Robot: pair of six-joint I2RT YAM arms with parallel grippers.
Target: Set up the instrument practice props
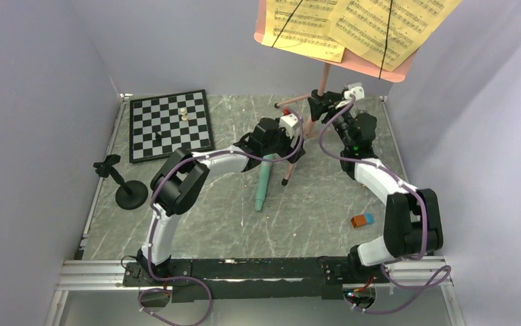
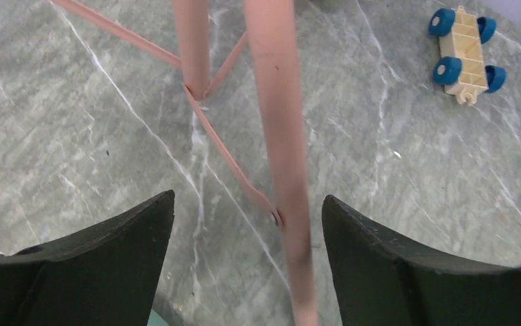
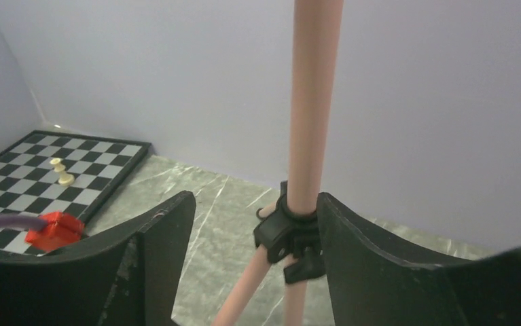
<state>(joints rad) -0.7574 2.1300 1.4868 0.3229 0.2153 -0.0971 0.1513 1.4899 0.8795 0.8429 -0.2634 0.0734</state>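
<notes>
Left hand [image 2: 247,197] gapes around a music stand [image 2: 274,102] leg; right hand [image 3: 255,195] stands open astride its pole.

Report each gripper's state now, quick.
Left gripper: open, straddling a music stand leg, not gripping it.
Right gripper: open around the music stand pole.

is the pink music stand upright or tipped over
Upright: the music stand rises straight in the right wrist view, its legs spread on the table, yellow pages resting on top.
</notes>
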